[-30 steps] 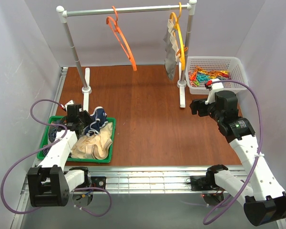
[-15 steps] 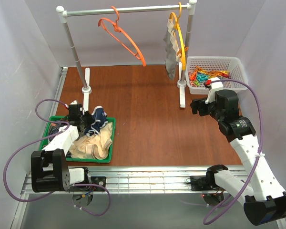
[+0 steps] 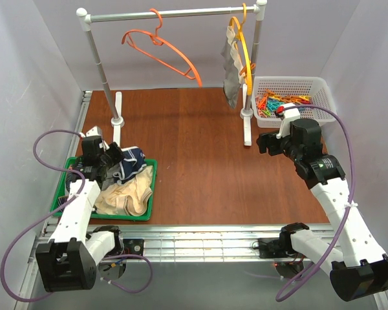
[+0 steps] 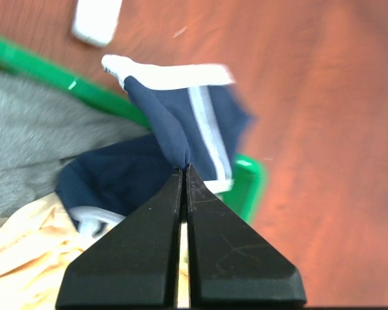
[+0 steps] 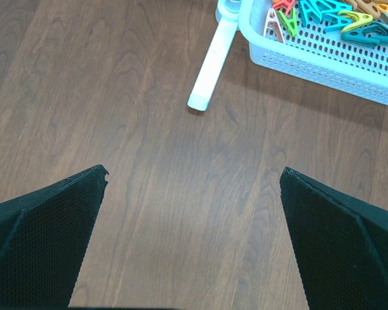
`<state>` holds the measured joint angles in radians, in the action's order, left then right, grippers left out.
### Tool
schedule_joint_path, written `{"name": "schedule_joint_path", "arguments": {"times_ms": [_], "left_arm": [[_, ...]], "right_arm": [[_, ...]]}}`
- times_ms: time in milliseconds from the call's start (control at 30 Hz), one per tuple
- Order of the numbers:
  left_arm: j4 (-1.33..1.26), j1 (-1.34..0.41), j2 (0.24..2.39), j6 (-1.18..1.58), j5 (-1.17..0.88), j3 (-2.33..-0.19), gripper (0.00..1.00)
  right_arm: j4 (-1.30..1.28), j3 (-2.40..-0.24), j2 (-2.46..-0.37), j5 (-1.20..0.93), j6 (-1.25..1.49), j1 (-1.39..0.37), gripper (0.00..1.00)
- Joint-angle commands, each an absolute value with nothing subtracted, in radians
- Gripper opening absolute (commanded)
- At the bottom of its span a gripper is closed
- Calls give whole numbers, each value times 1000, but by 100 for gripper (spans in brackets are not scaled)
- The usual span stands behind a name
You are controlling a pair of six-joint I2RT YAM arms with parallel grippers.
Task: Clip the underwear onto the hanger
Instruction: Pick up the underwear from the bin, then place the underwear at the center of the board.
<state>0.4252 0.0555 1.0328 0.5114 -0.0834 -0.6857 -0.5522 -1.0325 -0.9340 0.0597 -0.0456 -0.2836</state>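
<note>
The navy underwear with white piping lies partly over the back edge of the green tray. My left gripper is shut on a pinched fold of it; in the left wrist view the fingertips meet on the navy underwear, which rises from them. The red-orange hanger hangs empty and tilted from the rail. My right gripper stands open over bare wood, near the rack's right foot.
Beige underwear and grey underwear lie in the tray. A yellow-orange hanger with grey underwear hangs at the rail's right end. A white basket of coloured clips stands back right, also in the right wrist view beside the rack foot.
My left gripper has shut on the navy underwear and drawn it back and left. The red-orange hanger has swung round on the rail. The right arm has barely moved.
</note>
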Motion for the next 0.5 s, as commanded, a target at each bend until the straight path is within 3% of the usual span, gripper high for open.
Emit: {"name": "schedule_joint_path", "arguments": {"times_ms": [0, 233, 467], "left_arm": [[534, 58, 966, 471, -173, -813, 0], [549, 19, 969, 512, -374, -949, 0], [483, -263, 1049, 531, -396, -1116, 0]], "right_arm": [[-541, -1026, -923, 43, -49, -287, 99], [-511, -1002, -959, -9, -28, -287, 99], [-486, -988, -985, -55, -12, -288, 98]]}}
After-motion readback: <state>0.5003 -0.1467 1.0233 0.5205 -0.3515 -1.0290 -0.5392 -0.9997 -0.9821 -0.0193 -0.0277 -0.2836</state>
